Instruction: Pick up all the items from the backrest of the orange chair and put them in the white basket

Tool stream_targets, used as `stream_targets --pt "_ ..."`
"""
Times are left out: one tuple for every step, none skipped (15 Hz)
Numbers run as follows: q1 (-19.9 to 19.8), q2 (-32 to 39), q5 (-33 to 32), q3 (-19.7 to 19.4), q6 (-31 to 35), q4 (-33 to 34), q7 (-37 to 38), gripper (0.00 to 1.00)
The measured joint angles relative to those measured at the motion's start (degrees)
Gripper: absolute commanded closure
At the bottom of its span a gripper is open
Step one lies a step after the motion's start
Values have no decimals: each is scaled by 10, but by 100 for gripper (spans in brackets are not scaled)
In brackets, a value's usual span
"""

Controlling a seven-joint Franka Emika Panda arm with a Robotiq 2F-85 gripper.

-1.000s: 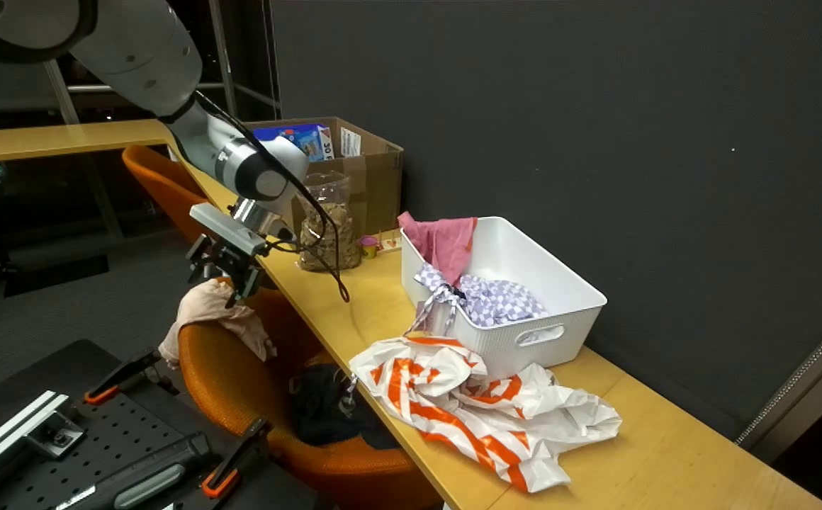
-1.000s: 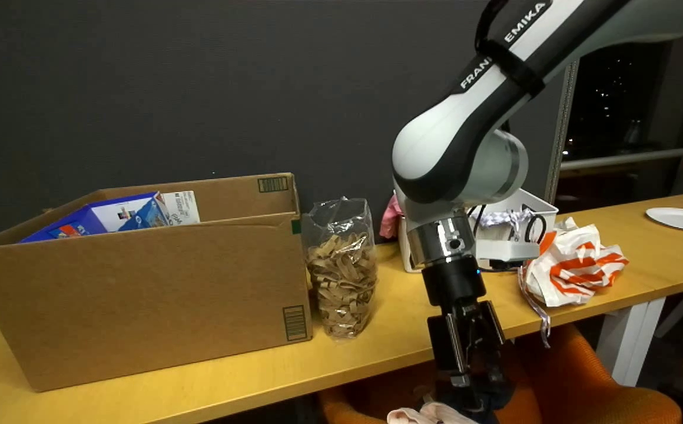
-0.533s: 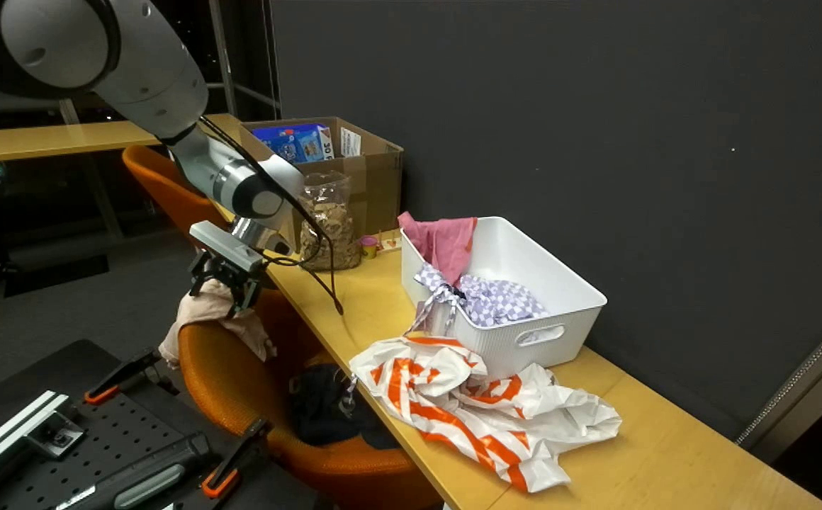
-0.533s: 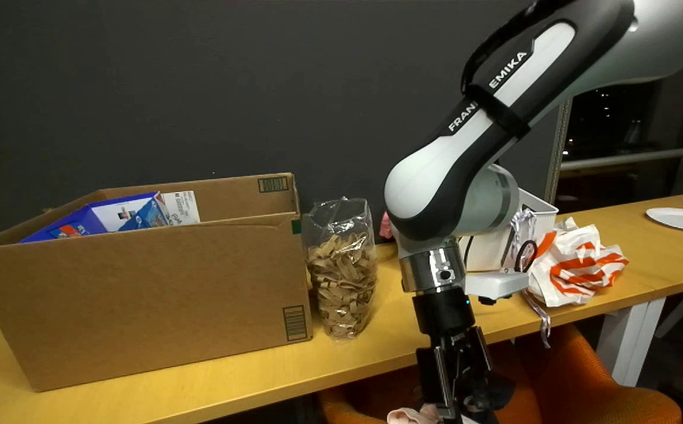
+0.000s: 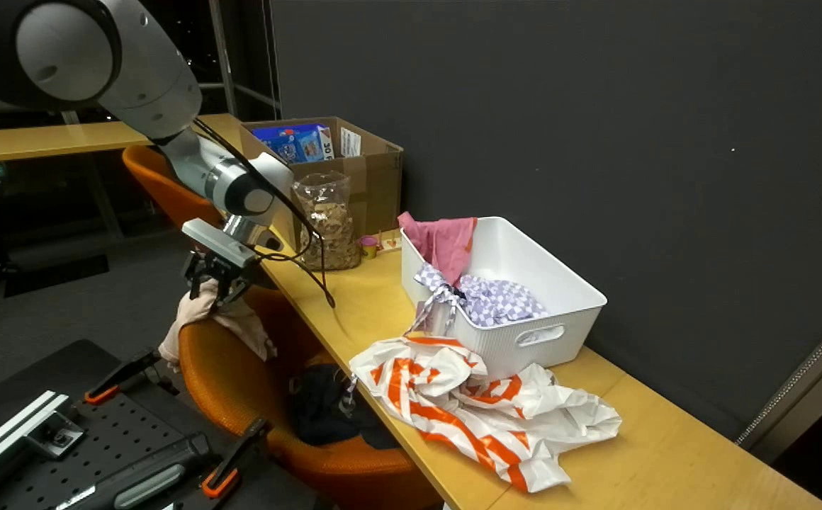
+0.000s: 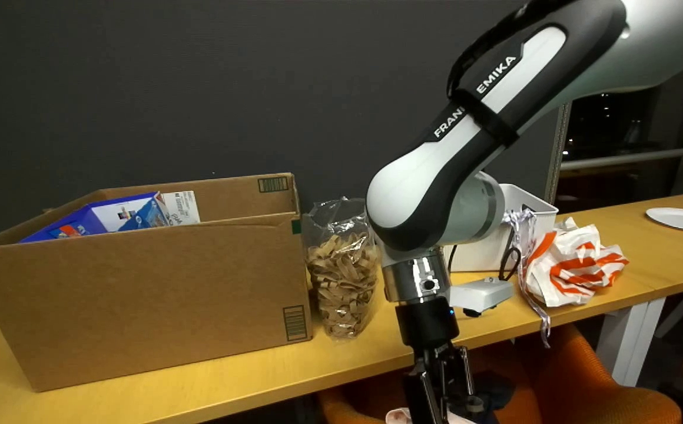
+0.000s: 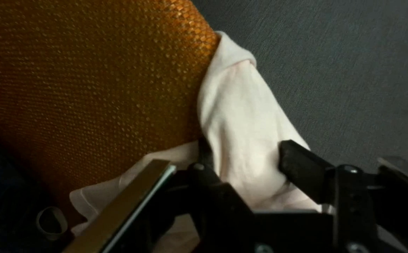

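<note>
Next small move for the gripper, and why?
I'd probably close the gripper: in the wrist view its fingers stand apart with the pale cloth showing between them, and that cloth lies over the orange chair's backrest, not yet in the white basket.

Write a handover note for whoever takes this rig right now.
Hand: open, straddling the pale cloth.
Where: pale cloth over the orange chair's backrest; white basket on the table.
Apparently done: checked cloth in the basket; pink cloth draped over its rim, partly inside.
Left: pale cloth, the sole backrest item visible, into the basket. Dark item lies lower in the chair.
</note>
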Motion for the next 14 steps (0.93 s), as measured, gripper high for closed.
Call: stream_targets --pt "1 -1 -1 1 0 1 0 86" --pt "2 -2 -2 1 -1 3 0 92" --pt "2 -2 -3 1 -1 5 0 99" --pt "2 -2 -4 1 0 7 0 100" --pt "2 -2 -5 1 1 9 0 97" --pt "2 -2 -7 1 2 10 0 96" --pt "2 -2 -8 1 3 11 0 97" --pt "2 -3 -9 1 6 12 0 97" --pt "2 -5 -10 1 12 12 0 96" --pt "2 -9 -12 1 19 12 0 96" --pt "2 -16 -17 1 26 10 1 96" --pt "2 -27 -24 1 35 6 4 96" --pt "2 -43 -31 -1 43 0 8 96" --pt "2 -63 -40 -4 52 -10 14 96"
